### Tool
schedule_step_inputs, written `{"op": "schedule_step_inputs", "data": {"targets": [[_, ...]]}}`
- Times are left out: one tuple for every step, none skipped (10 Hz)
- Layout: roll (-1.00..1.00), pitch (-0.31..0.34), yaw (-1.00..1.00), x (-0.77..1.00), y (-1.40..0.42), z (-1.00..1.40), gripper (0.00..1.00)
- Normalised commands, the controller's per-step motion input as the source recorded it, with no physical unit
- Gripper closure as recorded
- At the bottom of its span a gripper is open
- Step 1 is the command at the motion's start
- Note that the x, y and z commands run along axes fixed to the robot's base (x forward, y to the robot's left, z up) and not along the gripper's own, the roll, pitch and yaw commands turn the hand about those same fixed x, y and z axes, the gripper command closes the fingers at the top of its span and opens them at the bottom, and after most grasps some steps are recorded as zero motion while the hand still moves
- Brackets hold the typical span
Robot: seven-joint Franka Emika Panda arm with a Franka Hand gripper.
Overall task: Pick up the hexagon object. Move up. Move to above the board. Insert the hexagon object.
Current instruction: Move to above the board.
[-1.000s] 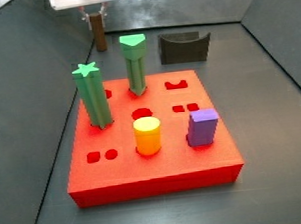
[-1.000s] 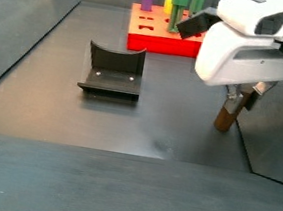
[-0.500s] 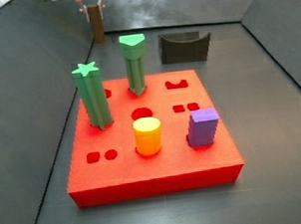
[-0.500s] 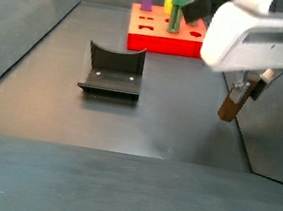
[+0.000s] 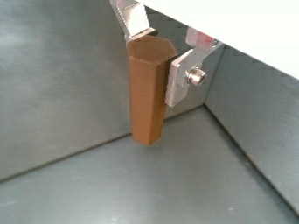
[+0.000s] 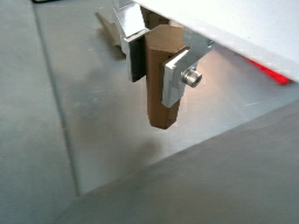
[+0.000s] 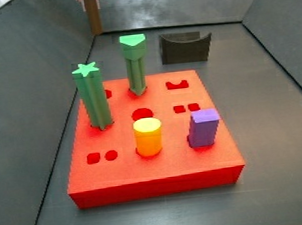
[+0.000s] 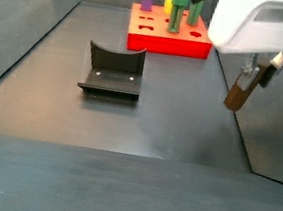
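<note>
- Above the grey floor, near a corner of the walled work area, the hand (image 6: 156, 54) is clamped on the upper part of the hexagon object (image 5: 149, 92); in both wrist views the silver finger plates press its opposite sides and its lower end hangs free, clear of the floor.
- Gripping it high leaves most of the brown prism below the fingers (image 5: 184, 77), which I judge suits a downward insertion: the free end can enter a hole before the hand nears the board.
- In a side view the hexagon object (image 8: 243, 89) hangs upright beside the wall, well apart from the board (image 8: 168, 43).
- The board (image 7: 153, 175) is crowded: the green star-topped post (image 7: 92, 96) and the green triangle-topped post (image 7: 134, 65) stand tall on the side nearest the hand, with the yellow cylinder (image 7: 148, 137) and the purple block (image 7: 204, 126) further along.
- Those tall posts look like the main obstacle, so the crossing probably calls for height above them.
- The fixture (image 8: 111, 70) sits on the floor off the direct line to the board.
- Which cut-out is hexagonal I cannot tell.
</note>
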Motion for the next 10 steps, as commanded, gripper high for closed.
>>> {"op": "schedule_step_inputs", "data": {"targets": [[0.0,0.032,-0.14,-0.21,-0.26,1.0,1.0],[0.03,0.021,-0.09,-0.2,-0.24,1.0,1.0],[0.06,0.031,-0.04,-0.18,-0.21,1.0,1.0],[0.09,0.039,-0.02,-0.17,-0.2,1.0,1.0],[0.12,0.039,0.01,-0.16,-0.18,1.0,1.0],[0.12,0.036,0.01,-0.16,-0.18,1.0,1.0],[0.12,0.028,0.02,-0.15,-0.16,1.0,1.0],[0.12,0.027,0.02,-0.14,-0.15,1.0,1.0],[0.11,0.025,0.02,-0.13,-0.13,1.0,1.0],[0.1,0.032,0.02,-0.13,-0.12,1.0,1.0]]}}
